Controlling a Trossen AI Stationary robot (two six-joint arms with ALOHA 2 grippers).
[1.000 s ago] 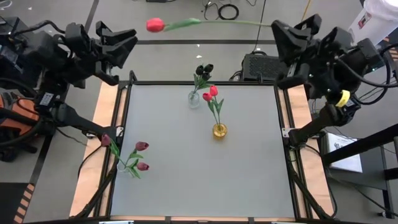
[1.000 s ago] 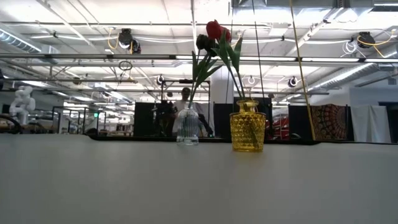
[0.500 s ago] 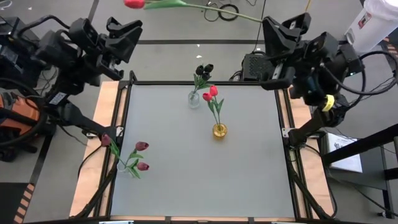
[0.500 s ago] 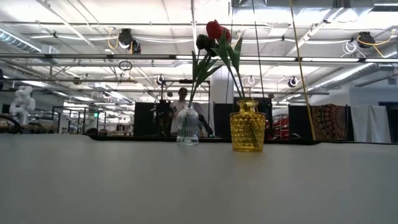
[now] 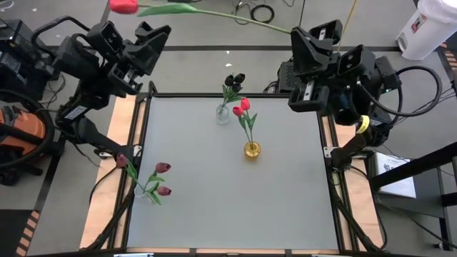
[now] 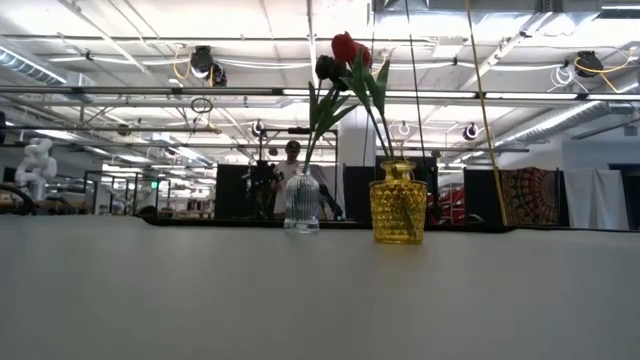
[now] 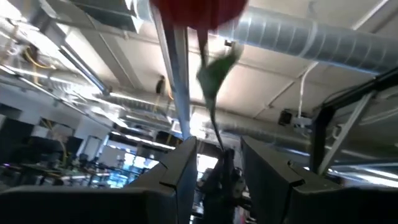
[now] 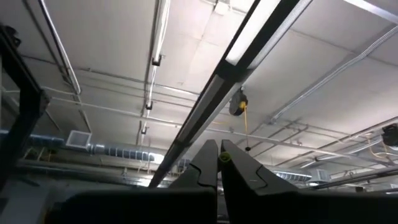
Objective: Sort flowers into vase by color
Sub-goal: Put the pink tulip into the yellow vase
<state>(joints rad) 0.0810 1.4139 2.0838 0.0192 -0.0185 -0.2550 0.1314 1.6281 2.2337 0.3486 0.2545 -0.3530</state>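
A red tulip [image 5: 123, 6] on a long green stem hangs high over the table's far edge, held by my right gripper [image 5: 300, 36], which is shut on it. My left gripper [image 5: 151, 37] stands open at the far left, tipped upward. In its wrist view the stem [image 7: 211, 106] runs between its fingers, with no touch showing. A clear vase [image 5: 223, 113] holds black tulips [image 5: 234, 80]. A yellow vase [image 5: 251, 149] holds red tulips [image 5: 241, 107]. A third vase [image 5: 141, 193] at the left edge holds maroon tulips [image 5: 163, 168]. My right gripper pinches the stem's free end [image 8: 224, 157] between its two fingertips, which slant upward. The tulip is lifted clear of everything. Its stem [image 5: 214, 13] runs nearly level toward the table's left, and its head lies out past my left gripper.
The grey tabletop [image 5: 285, 207] is framed by a black rail and wooden side strips [image 5: 100, 200]. In the low view the clear vase [image 6: 302, 205] and yellow vase [image 6: 398, 205] stand side by side. A person shows far off in the room.
My right gripper has gone toward the table's left edge and tipped upward, still shut on the stem. The tulip has swung with it, and its head has gone left and farther back, past my left gripper. My left gripper has shifted right and tipped upward.
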